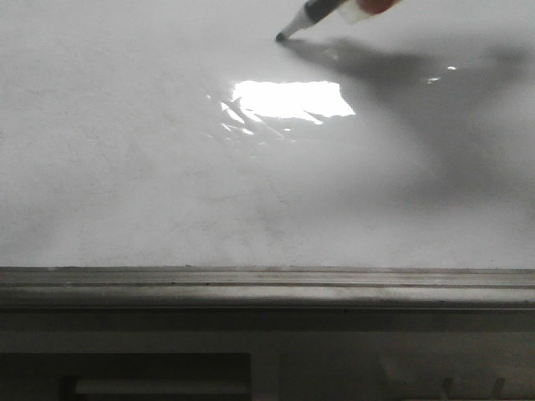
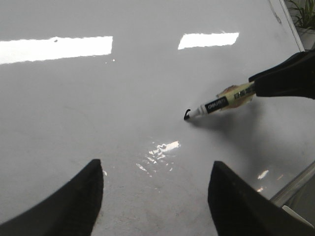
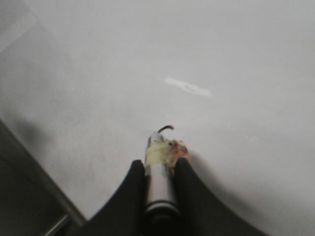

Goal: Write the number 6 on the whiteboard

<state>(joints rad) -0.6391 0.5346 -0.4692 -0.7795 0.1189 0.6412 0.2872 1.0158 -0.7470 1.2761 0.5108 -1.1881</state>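
Observation:
The whiteboard (image 1: 125, 167) is glossy white and fills the front view. A marker (image 1: 309, 18) with a black tip comes in from the top right, its tip on the board. My right gripper (image 3: 160, 164) is shut on the marker (image 3: 158, 184), which has yellowish tape round its barrel. Of the number 6, only a short hooked black stroke (image 2: 186, 114) shows at the marker's tip; the same stroke (image 3: 166, 129) shows in the right wrist view. My left gripper (image 2: 156, 164) hovers open over bare whiteboard (image 2: 98, 98), nearer than the marker (image 2: 219, 104), with nothing between its fingers.
A bright rectangular glare (image 1: 288, 98) lies mid-board, below the marker tip. The grey metal rail (image 1: 267, 284) runs along the board's near edge, with a lower ledge in front. A plant (image 2: 302, 12) stands beyond the board's far corner.

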